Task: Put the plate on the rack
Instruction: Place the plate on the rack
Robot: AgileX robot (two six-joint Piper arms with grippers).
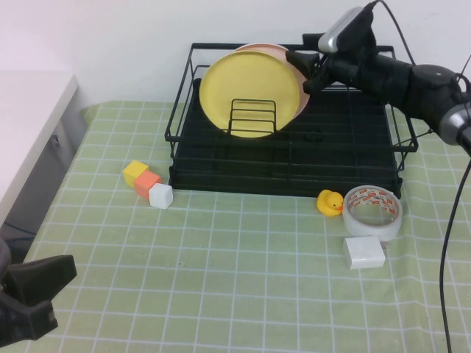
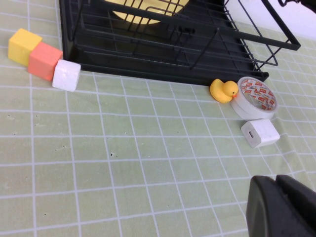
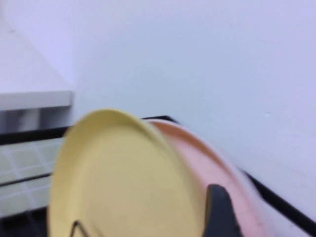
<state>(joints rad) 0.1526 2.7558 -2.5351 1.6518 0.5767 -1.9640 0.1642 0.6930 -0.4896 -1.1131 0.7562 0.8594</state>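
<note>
Up at the back of the rack (image 1: 291, 158), the yellow plate (image 1: 250, 88) stands on edge among the wire dividers (image 1: 252, 118), leaning back against a pale pink plate (image 1: 283, 50) right behind it. And there's the right gripper (image 1: 309, 70), hovering at the yellow plate's upper right rim; from the right wrist view one dark finger (image 3: 220, 210) shows just past the plate's edge, in front of the pink one. Whether that finger touches the rim, hard to say, but the jaws stand partly open.

Down at the near left corner of the table, the left gripper (image 1: 33, 298) hangs high over the green checked cloth (image 1: 221, 272), fingers pressed together on nothing, well apart from the action.

On the cloth in front of the rack: a yellow block (image 1: 135, 172), an orange block (image 1: 148, 182) and a white block (image 1: 160, 195) in a touching row to the left; to the right, a rubber duck (image 1: 330, 202) just beside a roll of tape (image 1: 372, 212), with a white charger (image 1: 364, 252) near the tape.
</note>
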